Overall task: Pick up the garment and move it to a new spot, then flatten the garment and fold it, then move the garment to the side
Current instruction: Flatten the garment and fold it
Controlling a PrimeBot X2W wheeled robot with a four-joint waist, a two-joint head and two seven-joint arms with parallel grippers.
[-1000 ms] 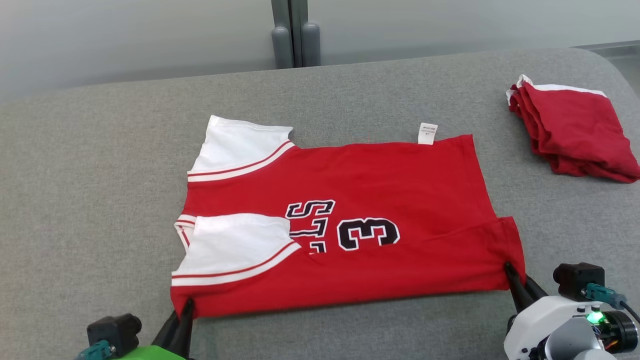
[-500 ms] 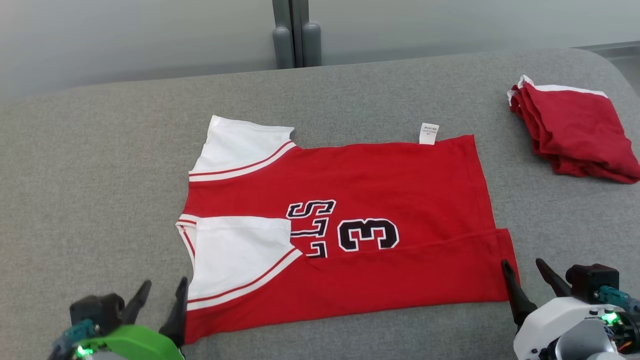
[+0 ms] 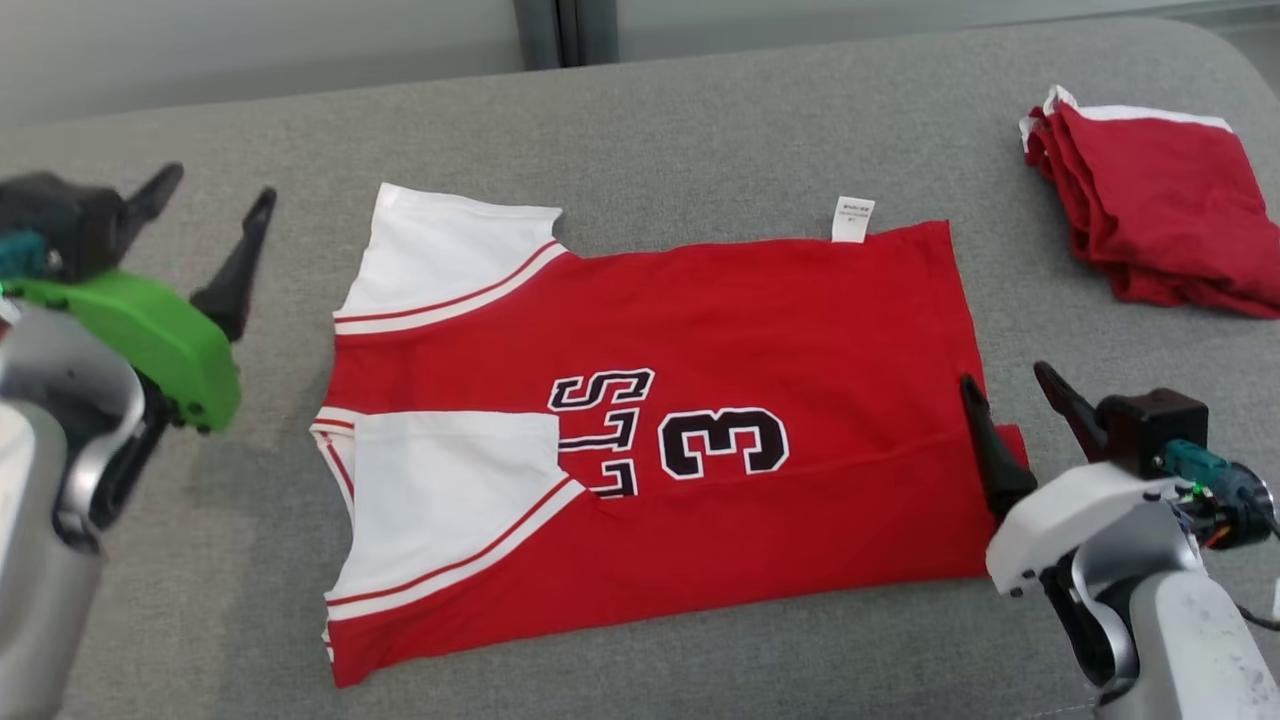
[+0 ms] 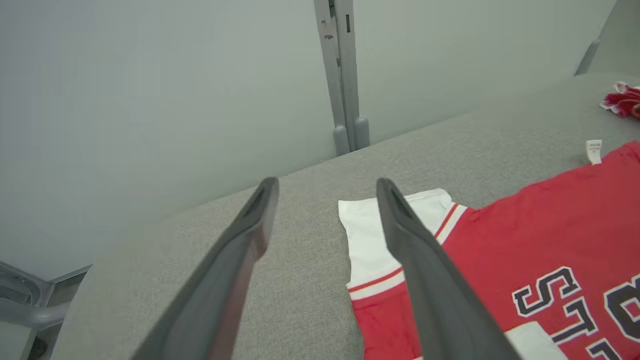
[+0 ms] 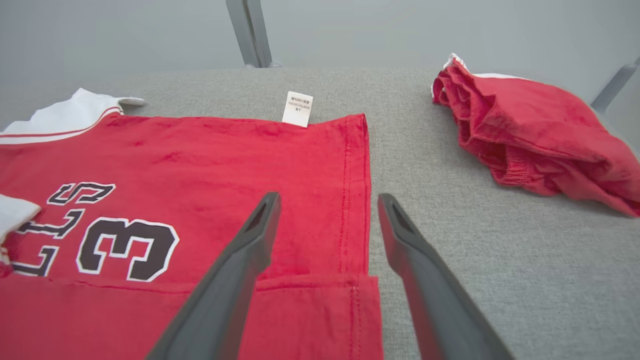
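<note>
Now, the garment [image 3: 700, 400] lies spread on the grey table [image 3: 700, 110], collar end toward the robot's left, hem toward its right. The near long edge is turned up over the chest, with the near sleeve tucked in on top. By the look of it, the far side is next to fold.

The left gripper [image 3: 220, 183] hovers above the table with its fingers spread wide and nothing between them, off to the left of the white far sleeve [image 3: 450, 260] and clear of the cloth. The right gripper [image 3: 1002, 375] is also spread and empty. It straddles the hem edge, one finger over red fabric, the other over bare table.

To do this well, each gripper should take a far corner, the sleeve tip and the hem by the white tag [image 3: 852, 218]. Then lift low, together, keeping the edge taut, and steer clear of the folded red cloth [image 3: 1150, 200].
</note>
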